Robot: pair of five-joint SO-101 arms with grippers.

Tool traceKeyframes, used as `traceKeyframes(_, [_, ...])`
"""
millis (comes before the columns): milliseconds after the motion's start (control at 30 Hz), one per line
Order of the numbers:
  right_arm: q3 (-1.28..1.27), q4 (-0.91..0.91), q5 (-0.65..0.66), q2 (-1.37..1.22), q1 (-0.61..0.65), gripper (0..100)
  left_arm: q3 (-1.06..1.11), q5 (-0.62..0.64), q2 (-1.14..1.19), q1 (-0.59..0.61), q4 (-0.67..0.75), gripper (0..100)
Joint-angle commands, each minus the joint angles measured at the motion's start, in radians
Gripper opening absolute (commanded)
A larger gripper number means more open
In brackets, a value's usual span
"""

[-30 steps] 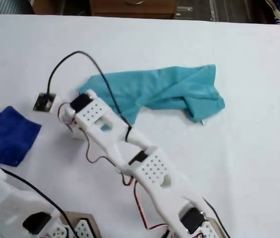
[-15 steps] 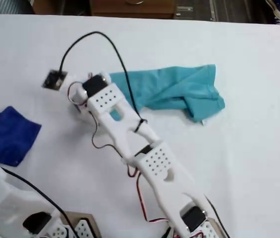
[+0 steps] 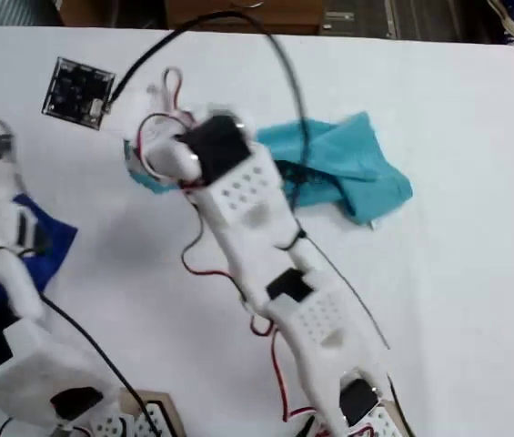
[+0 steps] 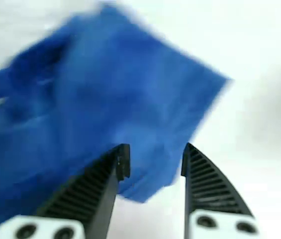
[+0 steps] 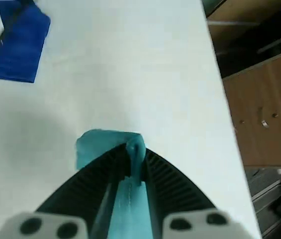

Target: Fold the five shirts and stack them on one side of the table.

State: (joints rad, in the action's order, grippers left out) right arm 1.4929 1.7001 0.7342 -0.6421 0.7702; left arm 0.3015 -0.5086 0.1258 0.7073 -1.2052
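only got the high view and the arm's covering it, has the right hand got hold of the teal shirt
Observer: Yes. In the right wrist view the right hand is shut on the teal shirt.
Operator: how much cloth has it got
Observer: A small bunched fold pokes out past the tip of the hand.
Operator: and the left hand
Observer: The left hand is open, over a corner of the blue shirt. Whether it touches the cloth I cannot tell.
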Motion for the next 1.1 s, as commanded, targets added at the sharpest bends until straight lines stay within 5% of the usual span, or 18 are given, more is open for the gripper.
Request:
traceKeyframes(0, [0.043, -0.036, 0.020, 0.188, -0.044, 1.9, 0.027, -0.002, -0.057, -0.126, -0.012, 20])
traceKeyframes(367, [0.032, -0.097, 0.023, 0.255, -0.374, 1.9, 0.016, 0.018, -0.058, -0.525, -0.049, 20])
traceKeyframes(700, [0.034, -0.077, 0.054, 0.263, -0.524, 1.9, -0.128, 0.450, -0.051, -0.804, 0.158, 20])
traceKeyframes(1067, [0.044, -0.039, 0.143, 0.265, -0.642, 1.9, -0.131, 0.695, 0.068, -0.875, 0.367, 21])
